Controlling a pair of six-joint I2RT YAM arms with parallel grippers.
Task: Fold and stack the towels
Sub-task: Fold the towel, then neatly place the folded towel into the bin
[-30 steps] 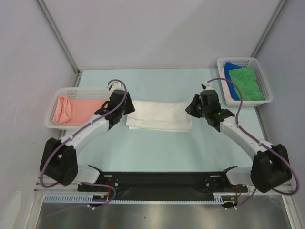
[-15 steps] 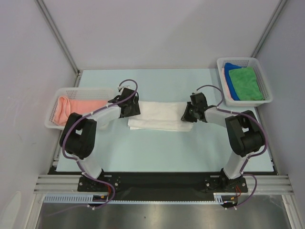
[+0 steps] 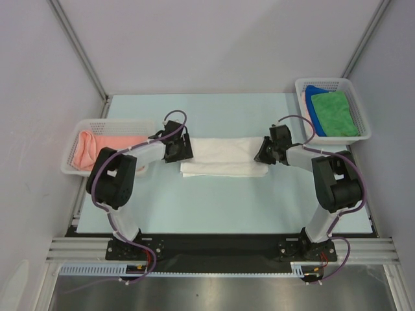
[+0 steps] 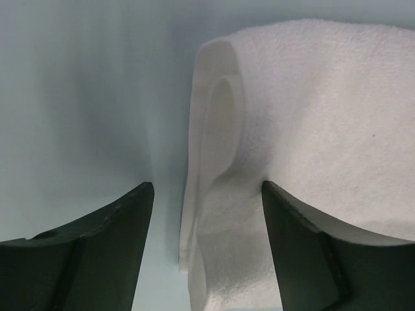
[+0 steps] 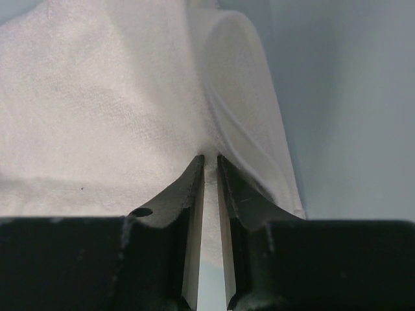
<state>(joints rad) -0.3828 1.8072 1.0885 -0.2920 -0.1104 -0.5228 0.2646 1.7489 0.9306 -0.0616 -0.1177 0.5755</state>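
At the far left, one white basket (image 3: 110, 123) holds a salmon-pink towel (image 3: 97, 148), which has not moved over the last second. Just to its right, the left arm has swung in from a low, splayed pose. The left pincer (image 4: 206, 185) has spread its jaws wide at the left end of the white towel (image 3: 224, 155). That towel's rolled end sits between the jaws, against the right one and clear of the left, so nothing is clamped there. The white towel lies on the desk (image 3: 214, 201) between the two arms. It looks about as wide from front to back as it did a second ago, with a lower layer showing along its near edge, and it has slid a little to the right. At its right end, the right pincer (image 5: 211, 157) has also come in and stands narrow, with a pinch of the white cloth drawn between its tips. This probably means the left pincer is about to grip its end, while the right side keeps hold for the next fold. At the far right, the second basket (image 3: 332, 81) carries the blue towel (image 3: 314, 94) with the green towel (image 3: 334, 111) on top of it and a pink one underneath. By count there are at least five towels, plus two baskets, two arms and two pincers. At least four towels sit in baskets and one is on the desk being folded.
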